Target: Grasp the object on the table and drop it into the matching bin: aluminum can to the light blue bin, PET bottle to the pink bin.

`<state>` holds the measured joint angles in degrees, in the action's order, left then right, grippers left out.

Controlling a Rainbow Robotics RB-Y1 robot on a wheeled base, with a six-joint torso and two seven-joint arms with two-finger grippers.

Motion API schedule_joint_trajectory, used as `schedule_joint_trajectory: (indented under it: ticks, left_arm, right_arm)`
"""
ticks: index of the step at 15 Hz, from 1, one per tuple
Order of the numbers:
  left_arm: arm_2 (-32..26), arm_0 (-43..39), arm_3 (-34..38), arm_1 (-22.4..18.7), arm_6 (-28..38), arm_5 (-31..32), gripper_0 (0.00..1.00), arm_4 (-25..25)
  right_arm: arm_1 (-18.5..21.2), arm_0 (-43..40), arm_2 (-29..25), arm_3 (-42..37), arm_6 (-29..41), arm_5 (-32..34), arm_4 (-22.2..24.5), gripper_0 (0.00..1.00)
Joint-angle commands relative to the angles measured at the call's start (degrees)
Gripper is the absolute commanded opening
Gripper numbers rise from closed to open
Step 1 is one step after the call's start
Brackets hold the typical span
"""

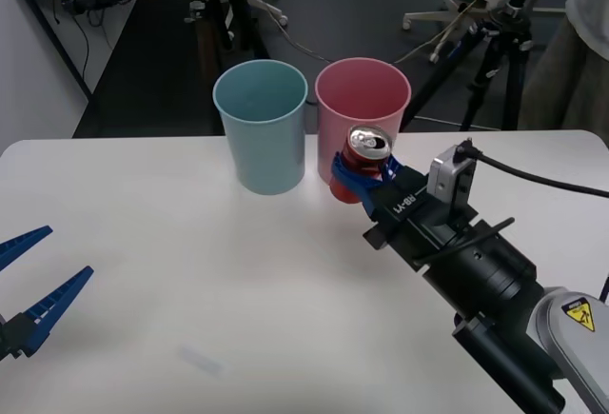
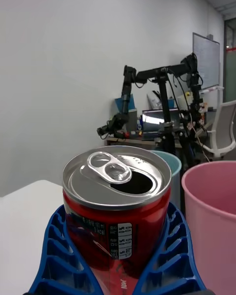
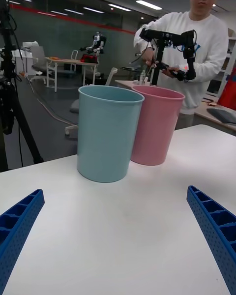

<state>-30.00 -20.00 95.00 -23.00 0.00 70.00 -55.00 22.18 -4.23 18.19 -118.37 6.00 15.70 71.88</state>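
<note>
Risking a drop into the wrong bin: the aluminum can (image 1: 366, 152) hangs in front of the pink bin (image 1: 363, 100), not the light blue bin (image 1: 261, 138).

Letting go here could send the can into or against the pink bin; it must shift toward the robot's left first, and a tilt could loosen the grasp. The right gripper (image 1: 362, 178) is clenched around the can's body, lifted off the surface (image 1: 190, 271), its top upright. The left gripper (image 1: 33, 285) waits spread wide, holding nothing, low at the robot's left.
</note>
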Motion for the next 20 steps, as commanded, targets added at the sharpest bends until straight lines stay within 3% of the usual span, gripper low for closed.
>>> schedule_joint_trajectory:
  ticks: [1, 6, 20]
  left_arm:
    - [0.0, 0.0, 0.0, 0.0, 0.0, 0.0, 1.00, 0.0]
    - [0.0, 0.0, 0.0, 0.0, 0.0, 0.0, 1.00, 0.0]
    - [0.0, 0.0, 0.0, 0.0, 0.0, 0.0, 1.00, 0.0]
  right_arm:
    - [0.0, 5.7, 2.6, 0.1, 0.9, -4.4, 0.0, 0.00]
    - [-3.2, 18.6, 4.2, 9.2, 2.1, -8.6, -0.2, 0.00]
    - [-15.2, 51.4, 4.2, 52.9, 1.6, -18.2, 0.9, 0.00]
